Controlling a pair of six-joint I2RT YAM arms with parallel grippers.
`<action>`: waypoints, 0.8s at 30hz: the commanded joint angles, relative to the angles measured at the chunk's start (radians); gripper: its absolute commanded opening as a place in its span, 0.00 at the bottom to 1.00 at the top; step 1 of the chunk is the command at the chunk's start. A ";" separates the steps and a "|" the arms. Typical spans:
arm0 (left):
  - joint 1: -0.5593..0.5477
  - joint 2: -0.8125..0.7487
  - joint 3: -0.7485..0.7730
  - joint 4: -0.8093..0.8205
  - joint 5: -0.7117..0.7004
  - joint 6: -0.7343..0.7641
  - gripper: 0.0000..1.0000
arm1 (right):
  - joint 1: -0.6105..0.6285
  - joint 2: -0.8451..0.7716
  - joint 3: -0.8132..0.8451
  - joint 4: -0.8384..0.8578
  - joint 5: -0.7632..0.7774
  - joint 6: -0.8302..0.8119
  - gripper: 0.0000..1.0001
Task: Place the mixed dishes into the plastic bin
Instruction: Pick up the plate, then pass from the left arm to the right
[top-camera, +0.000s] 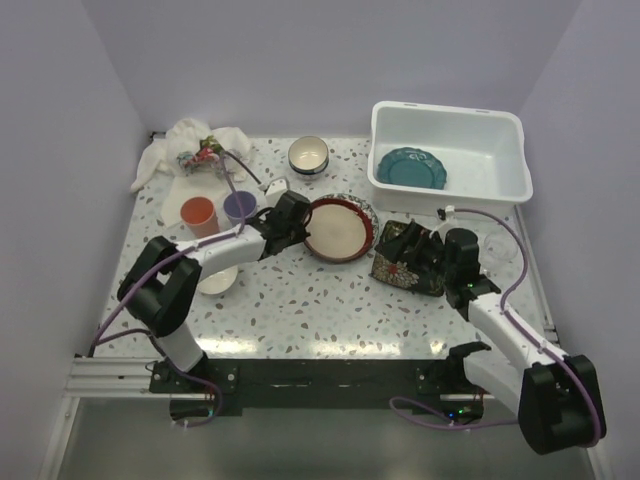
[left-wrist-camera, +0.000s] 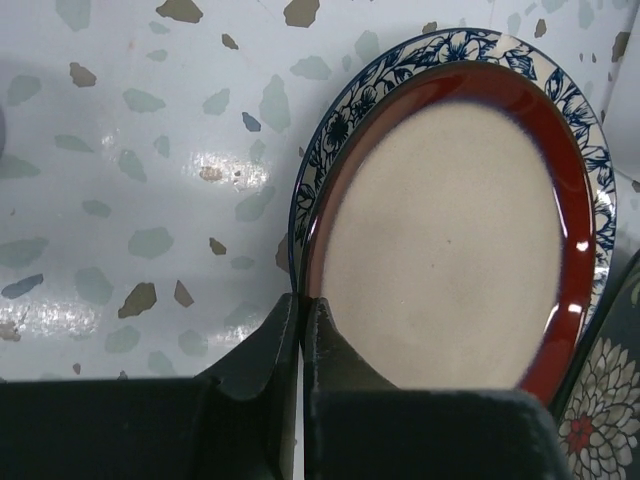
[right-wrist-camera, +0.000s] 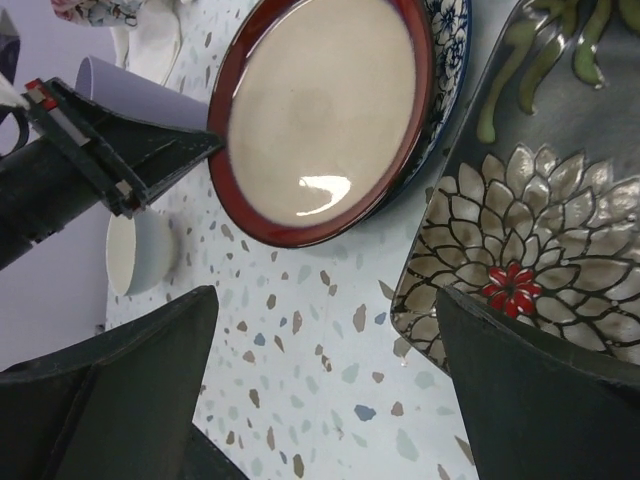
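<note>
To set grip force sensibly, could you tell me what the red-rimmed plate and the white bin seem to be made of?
The red-rimmed plate: likely glazed ceramic, glossy, with sharp highlights. The white bin: probably plastic, smooth satin walls, rounded moulded corners.

The red-rimmed cream plate (top-camera: 335, 230) lies on the blue-patterned plate (left-wrist-camera: 325, 160); the teal scalloped plate (top-camera: 411, 168) lies inside the white plastic bin (top-camera: 445, 108).

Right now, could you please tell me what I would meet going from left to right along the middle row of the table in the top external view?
Orange cup → purple cup → left gripper → red-rimmed cream plate → dark floral square plate.
</note>
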 joint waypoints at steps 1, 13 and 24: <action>-0.006 -0.098 -0.049 0.014 0.012 -0.024 0.00 | 0.051 0.049 -0.011 0.105 0.090 0.123 0.93; -0.007 -0.164 -0.063 0.012 0.113 -0.183 0.00 | 0.215 0.175 -0.014 0.140 0.336 0.442 0.93; -0.006 -0.159 -0.056 -0.003 0.319 -0.277 0.00 | 0.313 0.290 0.023 0.166 0.413 0.542 0.92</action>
